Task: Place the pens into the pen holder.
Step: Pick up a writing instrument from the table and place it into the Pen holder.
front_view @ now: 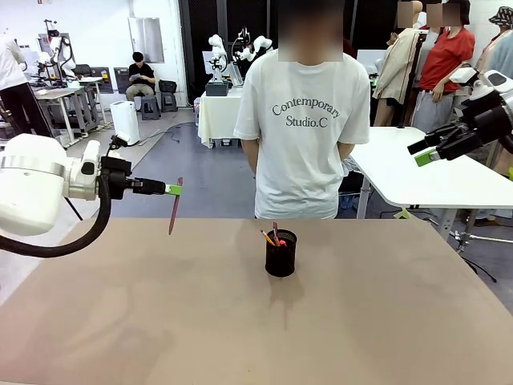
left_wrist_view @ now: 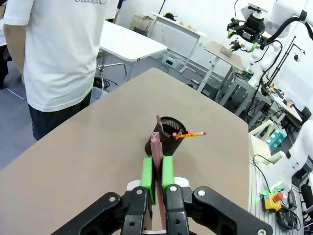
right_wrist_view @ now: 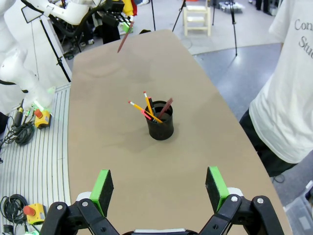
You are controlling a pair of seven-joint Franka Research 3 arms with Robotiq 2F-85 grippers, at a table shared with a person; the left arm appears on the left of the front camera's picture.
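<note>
The pen holder (front_view: 280, 253) stands on the tabletop (front_view: 240, 321) near its middle, toward the far side, with several pens (front_view: 271, 236) leaning inside it. A person (front_view: 304, 120) stands behind the far edge, just beyond the holder. The left gripper (front_view: 172, 190) hangs above the tabletop's left part, well left of the holder, a pen (front_view: 175, 207) between its jaws pointing down. The right gripper (front_view: 425, 152) is raised off to the right, beyond the tabletop's edge, jaws spread.

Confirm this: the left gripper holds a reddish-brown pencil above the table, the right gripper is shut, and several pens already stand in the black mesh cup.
Not quite. The right gripper is open; the right wrist view shows its jaws spread wide. The left gripper does hold the reddish-brown pencil above the table, and pens stand in the cup.
</note>
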